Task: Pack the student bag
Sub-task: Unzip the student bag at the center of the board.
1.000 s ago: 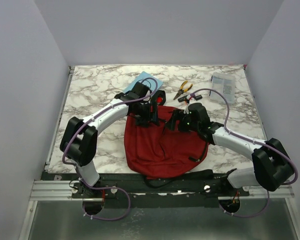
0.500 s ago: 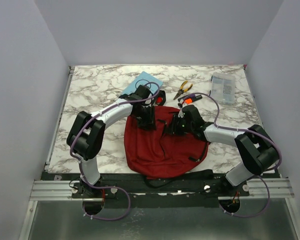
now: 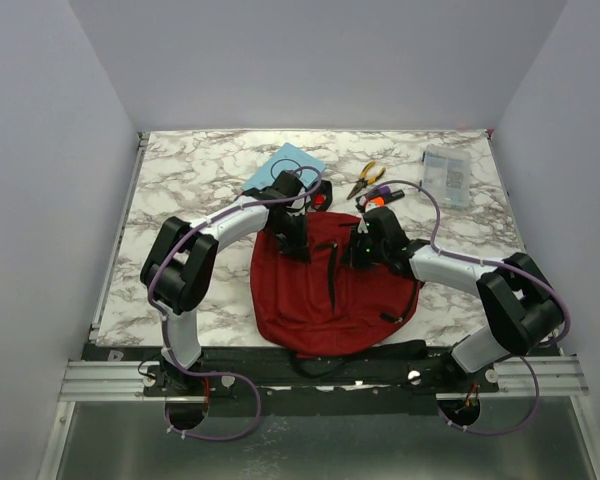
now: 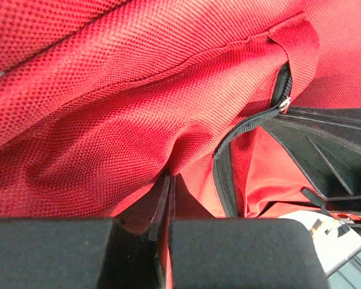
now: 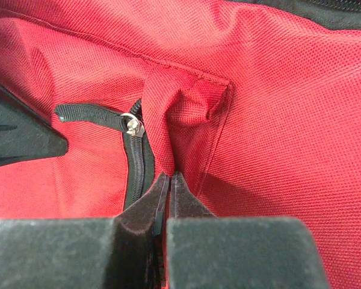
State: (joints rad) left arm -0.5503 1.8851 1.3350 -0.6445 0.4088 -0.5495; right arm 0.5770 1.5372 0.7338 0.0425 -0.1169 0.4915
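Observation:
The student bag (image 3: 315, 295), dark red with black zippers, lies flat on the table between both arms. Near its middle, my left gripper (image 3: 292, 243) is shut on a fold of the bag's red fabric (image 4: 132, 150), close to a black zipper (image 4: 253, 123). My right gripper (image 3: 365, 250) is shut on another pinch of fabric (image 5: 180, 138) near the bag's middle, right of a zipper slider (image 5: 132, 125) with a black pull tab. In both wrist views the jaws meet with cloth drawn between the tips (image 4: 167, 180) (image 5: 169, 178).
A light blue book (image 3: 280, 165) lies behind the left gripper. Orange-handled pliers (image 3: 365, 179) and a small red and black item (image 3: 380, 199) sit behind the bag. A clear plastic case (image 3: 446, 176) is at the far right. A black strap (image 3: 365, 353) trails along the near edge.
Both grippers came down onto the bag's middle and shut on its fabric. The right arm moved mostly downward.

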